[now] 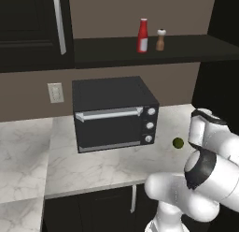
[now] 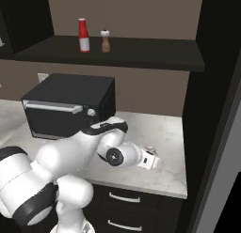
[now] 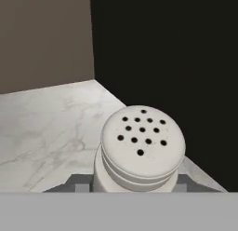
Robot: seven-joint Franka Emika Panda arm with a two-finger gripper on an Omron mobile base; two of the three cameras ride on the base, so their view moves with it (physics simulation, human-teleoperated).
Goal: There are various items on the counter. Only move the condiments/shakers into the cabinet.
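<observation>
Dark, nearly black wall cabinet (image 1: 154,51) runs above a brown wall, its long open shelf recess carrying two of the condiments: a red squeeze bottle (image 1: 143,36) with a white cap and, just beside it on the right, a brown wooden shaker (image 1: 160,40) with a pale top. Both stand upright and slightly apart. Below, the white marble-veined worktop (image 1: 93,168) sits over dark base cabinets and carries a black toaster oven (image 1: 114,113) with a silver handle. To the oven's right a small green round fruit (image 1: 178,142) lies on the worktop, apart from it.

In the right base view the white arm reaches low and forward over the worktop toward the corner by the tall dark side panel, with the gripper (image 2: 151,160) close to the surface. The hand view looks down on a white shaker (image 3: 139,151) with a perforated top, standing upright on the worktop near that dark panel. It sits low between the gripper's finger tips, whose dark ends show on either side of its base. Whether the fingers are pressing on the shaker or stand just clear of it cannot be told.
</observation>
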